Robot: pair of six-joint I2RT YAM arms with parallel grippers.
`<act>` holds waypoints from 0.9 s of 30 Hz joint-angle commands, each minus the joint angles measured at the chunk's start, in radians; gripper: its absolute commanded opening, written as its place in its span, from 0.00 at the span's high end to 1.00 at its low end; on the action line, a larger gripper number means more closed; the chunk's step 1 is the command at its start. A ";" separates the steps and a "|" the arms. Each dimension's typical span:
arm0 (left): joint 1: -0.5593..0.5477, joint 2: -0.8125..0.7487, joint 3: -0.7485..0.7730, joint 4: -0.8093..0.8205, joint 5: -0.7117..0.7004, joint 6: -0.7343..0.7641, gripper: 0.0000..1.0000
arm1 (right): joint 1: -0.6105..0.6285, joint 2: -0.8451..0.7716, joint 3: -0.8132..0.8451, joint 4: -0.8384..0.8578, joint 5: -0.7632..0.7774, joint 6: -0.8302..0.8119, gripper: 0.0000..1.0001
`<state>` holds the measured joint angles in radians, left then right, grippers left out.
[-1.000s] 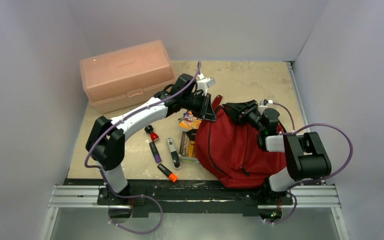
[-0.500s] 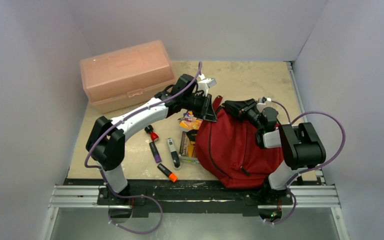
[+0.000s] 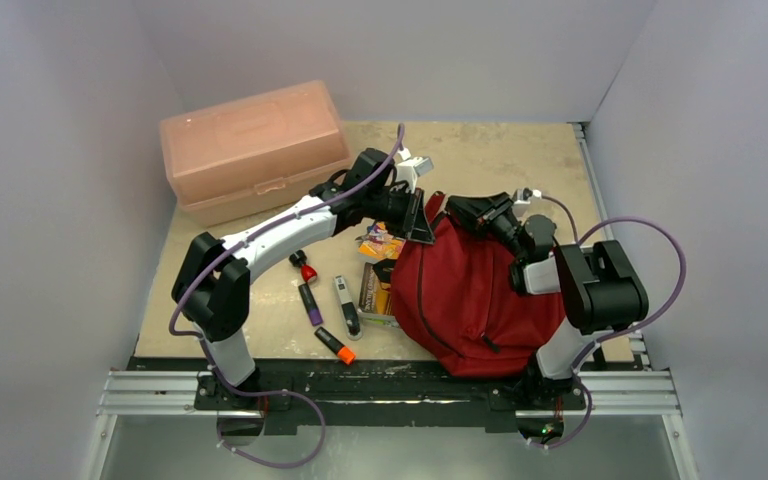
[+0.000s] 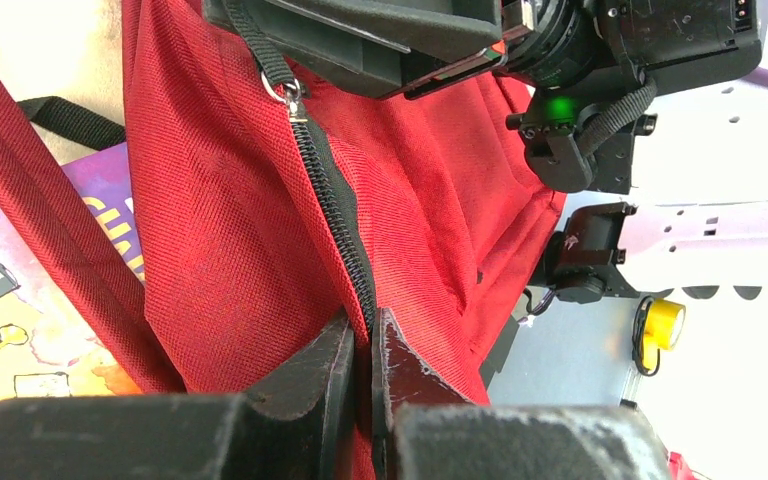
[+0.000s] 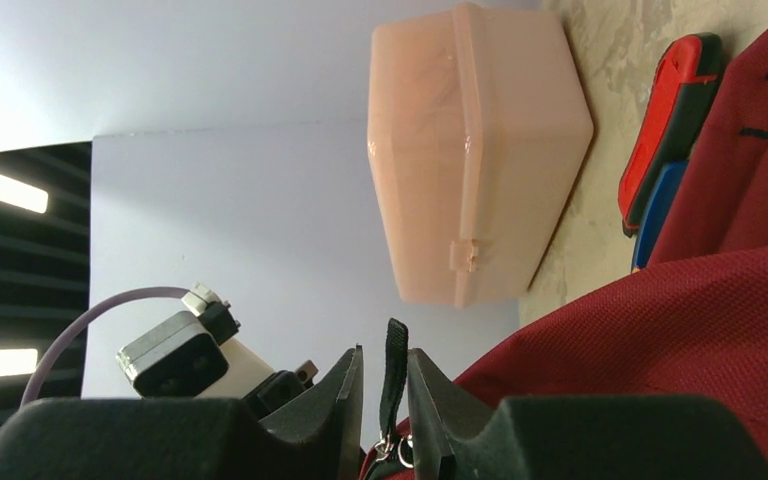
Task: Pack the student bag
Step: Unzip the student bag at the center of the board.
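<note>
Jaws of the left arm (image 3: 280, 225) are pinched together on a fold of the student bag (image 3: 480, 300), right on its black zipper line (image 4: 335, 205), with red fabric bunched on both sides of them. Jaws of the right arm (image 3: 585, 290) are closing around the black pull tab (image 5: 394, 360) of the zipper; in the left wrist view this tab reaches from between them down to the metal slider (image 4: 286, 95), and the zipper line runs from that slider to the left arm's jaws. Both grippers sit at the far top of the bag, near each other but apart, the left arm's on the left and the right arm's just to its right. The bag itself lies slumped on the table (image 3: 500, 160), at the near right, just in front of the right arm's base, with one red strap (image 4: 50, 200) trailing over a colourful booklet (image 3: 380, 240) at its left edge. Left of the bag, a red-capped marker (image 3: 303, 267), a purple marker (image 3: 310, 303), a grey stapler (image 3: 347, 305) and an orange-capped marker (image 3: 335, 345) lie loose on the table. A pale pink box (image 3: 253, 150) with its lid shut stands at the far left, well apart from the bag.
</note>
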<state>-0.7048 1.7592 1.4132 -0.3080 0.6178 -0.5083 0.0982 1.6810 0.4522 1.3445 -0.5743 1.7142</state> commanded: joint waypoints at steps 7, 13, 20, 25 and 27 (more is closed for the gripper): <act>-0.015 -0.038 0.032 -0.008 0.045 0.017 0.86 | 0.006 0.020 0.065 0.183 -0.098 -0.074 1.00; 0.046 -0.093 0.000 0.027 0.097 -0.071 0.23 | 0.006 -0.032 0.133 0.074 -0.177 -0.178 1.00; 0.166 -0.115 -0.178 0.368 0.168 -0.462 0.29 | 0.003 -0.073 0.220 -0.013 -0.240 -0.197 1.00; 0.203 -0.065 -0.135 0.354 0.108 -0.571 0.26 | 0.004 -0.150 0.267 -0.239 -0.280 -0.371 1.00; 0.200 -0.015 -0.020 0.211 0.050 -0.559 0.25 | 0.003 -0.177 0.280 -0.307 -0.289 -0.424 1.00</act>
<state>-0.5041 1.6852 1.2449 -0.0307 0.7338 -0.9684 0.0982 1.5841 0.6621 1.1725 -0.8265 1.4452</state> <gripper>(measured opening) 0.740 0.007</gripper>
